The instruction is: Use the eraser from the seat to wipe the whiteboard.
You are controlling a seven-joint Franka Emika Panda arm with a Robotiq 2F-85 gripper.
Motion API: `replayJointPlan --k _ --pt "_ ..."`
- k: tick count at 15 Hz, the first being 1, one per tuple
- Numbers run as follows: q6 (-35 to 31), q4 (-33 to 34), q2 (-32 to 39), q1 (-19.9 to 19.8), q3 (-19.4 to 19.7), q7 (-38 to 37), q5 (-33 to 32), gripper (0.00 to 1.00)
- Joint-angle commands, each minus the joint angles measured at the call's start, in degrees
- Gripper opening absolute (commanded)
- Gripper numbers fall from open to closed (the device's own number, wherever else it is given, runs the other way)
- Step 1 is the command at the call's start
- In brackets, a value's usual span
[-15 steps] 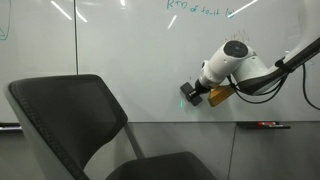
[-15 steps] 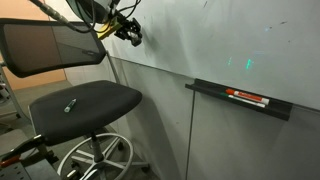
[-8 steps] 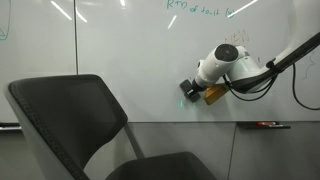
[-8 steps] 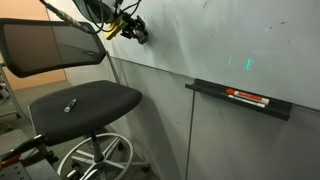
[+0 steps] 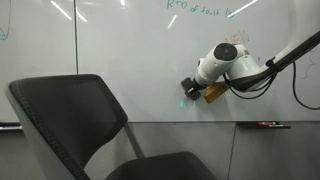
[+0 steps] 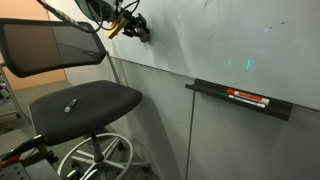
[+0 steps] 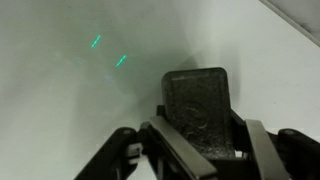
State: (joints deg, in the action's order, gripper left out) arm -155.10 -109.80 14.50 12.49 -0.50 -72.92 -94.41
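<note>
One pincer (image 7: 205, 133) is at work here, and it is closed on the eraser (image 7: 195, 95). In the wrist view its two dark fingers (image 7: 160, 138) clamp the long sides of the speckled grey-black block, which sticks out ahead of the fingertips toward the whiteboard (image 7: 60, 110). Two short green marks (image 7: 108, 51) glow on the board ahead of the pincer and off to one side.

In an exterior view the pincer (image 5: 190, 88) points sideways at the whiteboard (image 5: 120, 40), with the eraser (image 5: 186, 86) at its tip seemingly against the glossy surface. The white arm (image 5: 240, 65) trails away behind it. Green writing (image 5: 200, 8) runs across the board well above the pincer, and the chair's dark backrest (image 5: 70, 110) stands lower and nearer the camera.

In an exterior view from along the wall, the pincer (image 6: 138, 28) sits high against the whiteboard (image 6: 220, 40). The seat (image 6: 100, 95) lies well below it and apart from it, carrying a marker. The curved backrest (image 6: 50, 45) rises just behind and below the pincer. Farther along the wall and lower than the pincer, a narrow ledge (image 6: 205, 88) holds a red marker (image 6: 248, 96).
</note>
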Motion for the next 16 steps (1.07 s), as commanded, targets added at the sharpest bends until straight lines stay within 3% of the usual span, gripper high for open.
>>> replayJointPlan --k 1,16 --pt "2.0 3.3 0.8 -0.7 1.2 0.7 -1.9 0.33" --pt "6.2 0.9 -4.3 -2.3 4.3 1.8 -1.6 0.33"
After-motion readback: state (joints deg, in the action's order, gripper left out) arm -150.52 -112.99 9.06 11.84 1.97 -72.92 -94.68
